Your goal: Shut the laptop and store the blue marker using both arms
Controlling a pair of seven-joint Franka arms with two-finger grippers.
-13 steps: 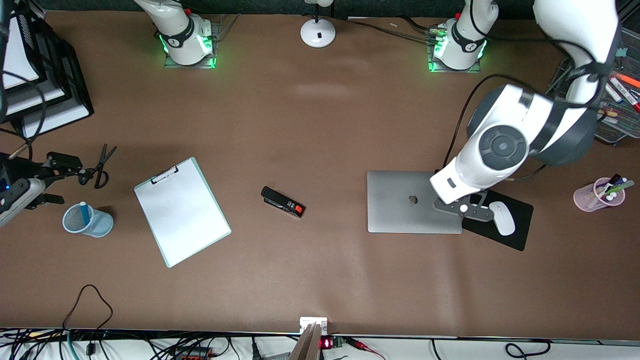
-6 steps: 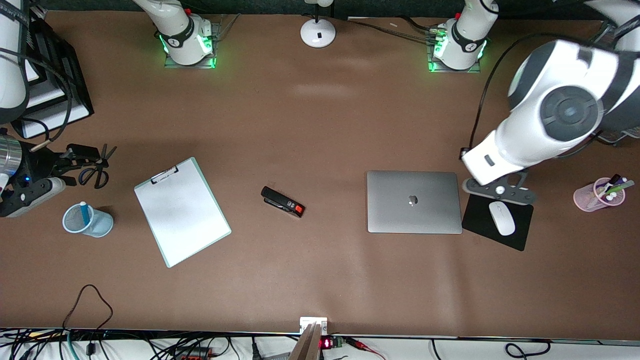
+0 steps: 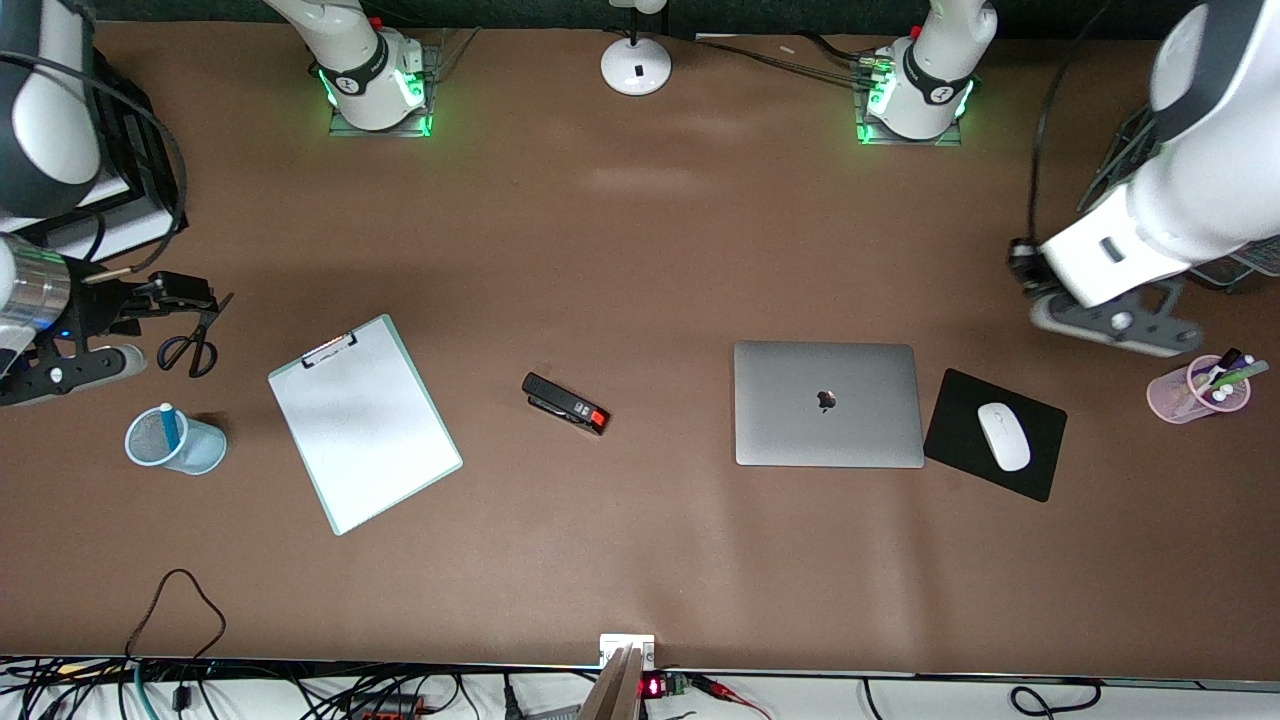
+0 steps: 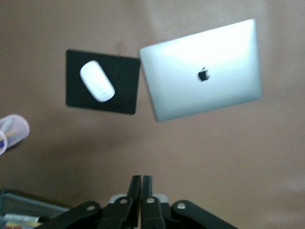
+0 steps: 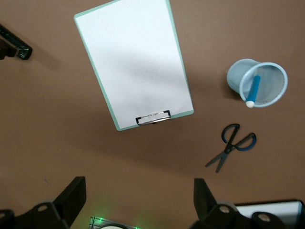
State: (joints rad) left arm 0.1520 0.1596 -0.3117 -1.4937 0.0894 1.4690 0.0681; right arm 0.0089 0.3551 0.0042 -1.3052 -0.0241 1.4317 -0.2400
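The laptop (image 3: 828, 403) lies closed on the table, silver lid up with the dark logo showing, also in the left wrist view (image 4: 205, 71). The blue marker (image 3: 168, 425) stands in a light-blue mesh cup (image 3: 205, 450) toward the right arm's end; the right wrist view shows the marker (image 5: 253, 89) leaning inside the cup (image 5: 237, 78). My left gripper (image 3: 1020, 268) hangs over bare table beside the mouse pad, its fingers together on nothing (image 4: 141, 177). My right gripper (image 3: 165, 300) hovers open and empty by the scissors (image 5: 138, 195).
A clipboard (image 3: 365, 420) and a black stapler (image 3: 566, 403) lie mid-table. Scissors (image 3: 195, 335) lie beside the mesh cup. A white mouse (image 3: 1003, 436) sits on a black mouse pad (image 3: 955, 440). A pink cup (image 3: 1195, 390) and wire tray (image 3: 1240, 230) hold markers.
My left arm has lifted off the closed laptop lid and swung toward its own end of the table. The right gripper has drifted from beside the mesh cup toward the scissors.
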